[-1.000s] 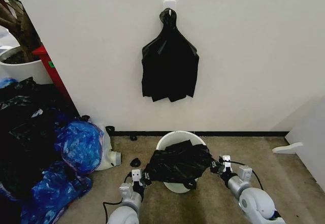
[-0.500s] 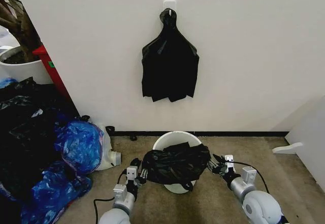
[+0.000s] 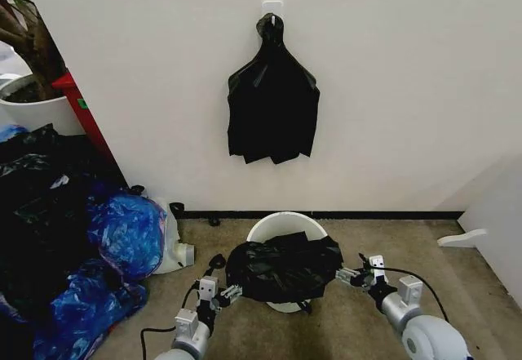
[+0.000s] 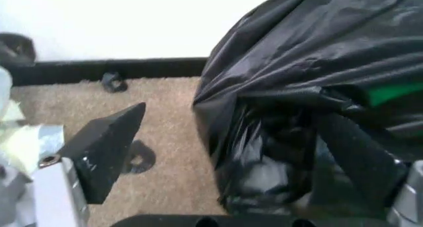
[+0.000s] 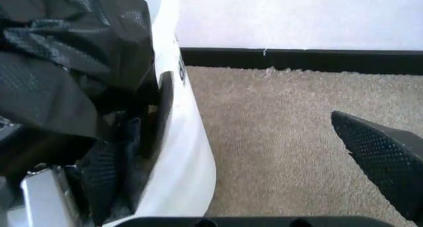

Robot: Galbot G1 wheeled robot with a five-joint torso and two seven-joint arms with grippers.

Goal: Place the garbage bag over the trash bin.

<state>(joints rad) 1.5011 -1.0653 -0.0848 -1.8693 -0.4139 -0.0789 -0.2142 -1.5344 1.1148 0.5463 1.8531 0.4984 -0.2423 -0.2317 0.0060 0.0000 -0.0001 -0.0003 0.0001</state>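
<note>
The left gripper (image 3: 218, 292) is set at the left edge of the garbage bag (image 3: 284, 267), its jaws spread wide — in the left wrist view one finger (image 4: 104, 146) stands free over the carpet while the other is pressed into the folds of black plastic, so nothing is pinched. The right gripper (image 3: 349, 277) is set at the opposite edge, likewise spread: one finger (image 5: 385, 160) hangs over bare carpet, the other is tucked against the white wall of the trash bin (image 5: 182, 138) under the overhanging plastic. The bag is draped loosely across the near part of the bin's mouth, with the far rim (image 3: 281, 216) left uncovered. The two grippers are placed either side, it is judged, so the bag's mouth can be spread — the rim is not yet wrapped. The bin stands on the carpet (image 3: 342, 327) near the wall.
</note>
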